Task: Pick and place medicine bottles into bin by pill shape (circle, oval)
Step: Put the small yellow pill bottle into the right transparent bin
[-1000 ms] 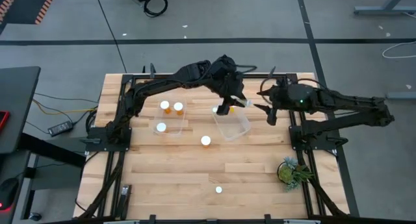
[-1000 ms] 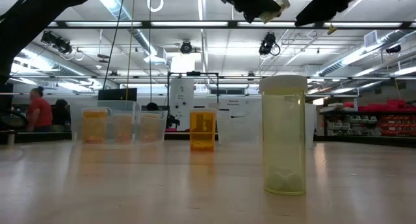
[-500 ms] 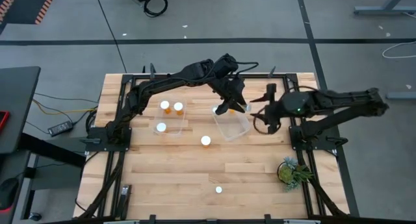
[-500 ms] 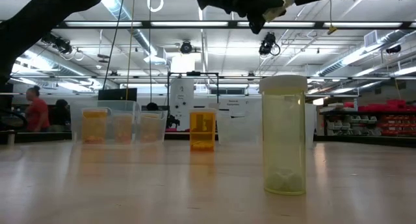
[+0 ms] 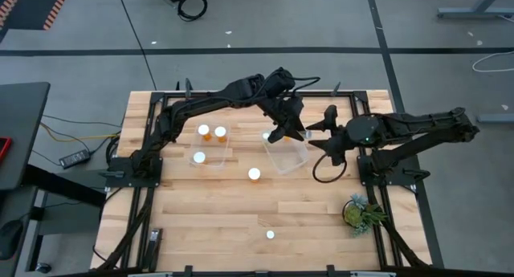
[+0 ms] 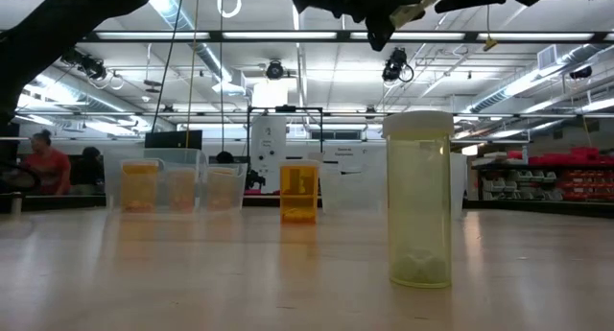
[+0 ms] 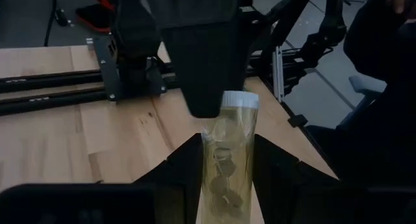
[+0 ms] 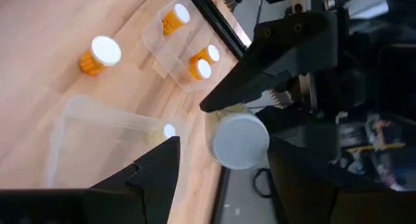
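A: So, from the left: a clear plastic bin (image 5: 210,146) at far left of the table (image 5: 217,221) holds three orange white-capped bottles (image 5: 206,132). One more bottle (image 5: 254,174) stands mid-table.

B: And the left hand (image 5: 287,131)?

A: It's closed on a pale translucent white-capped bottle (image 7: 229,156), high over the far edge of the second clear bin (image 5: 287,154).

B: The right hand (image 8: 221,162)?

A: Fingers spread wide, empty, its gap lined up on that bottle's cap. For a clean handover I'd centre the cap between the fingers, close firmly, and only then let the left release.
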Robot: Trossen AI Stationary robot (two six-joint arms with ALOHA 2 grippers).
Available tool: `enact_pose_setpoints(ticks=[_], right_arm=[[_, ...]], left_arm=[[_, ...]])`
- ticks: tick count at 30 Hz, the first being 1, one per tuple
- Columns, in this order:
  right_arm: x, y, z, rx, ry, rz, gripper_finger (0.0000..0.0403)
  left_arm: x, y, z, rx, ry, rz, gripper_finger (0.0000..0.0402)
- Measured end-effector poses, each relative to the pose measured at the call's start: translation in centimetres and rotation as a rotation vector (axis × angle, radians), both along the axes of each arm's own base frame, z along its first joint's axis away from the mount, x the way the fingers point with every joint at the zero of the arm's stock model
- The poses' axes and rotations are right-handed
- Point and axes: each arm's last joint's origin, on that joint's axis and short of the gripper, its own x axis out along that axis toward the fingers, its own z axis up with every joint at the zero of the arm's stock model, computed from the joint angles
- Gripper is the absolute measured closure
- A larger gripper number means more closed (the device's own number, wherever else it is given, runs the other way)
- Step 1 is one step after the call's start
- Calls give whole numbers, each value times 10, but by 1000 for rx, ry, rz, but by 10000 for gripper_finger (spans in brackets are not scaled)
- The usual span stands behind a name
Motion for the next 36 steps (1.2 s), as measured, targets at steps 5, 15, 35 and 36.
enact_pose_setpoints(ticks=[5, 15, 35, 36], right_arm=[[2, 0, 3, -87, -2, 50, 164], [6, 2, 4, -95, -16, 100, 166], [8, 2, 3, -92, -13, 99, 270], [8, 2, 3, -89, -14, 98, 266]], left_arm=[[0, -1, 0, -15, 8, 5, 280], [1, -3, 1, -37, 9, 15, 278], [3, -6, 2, -55, 0, -2, 271], [3, -6, 2, -51, -3, -5, 267]])
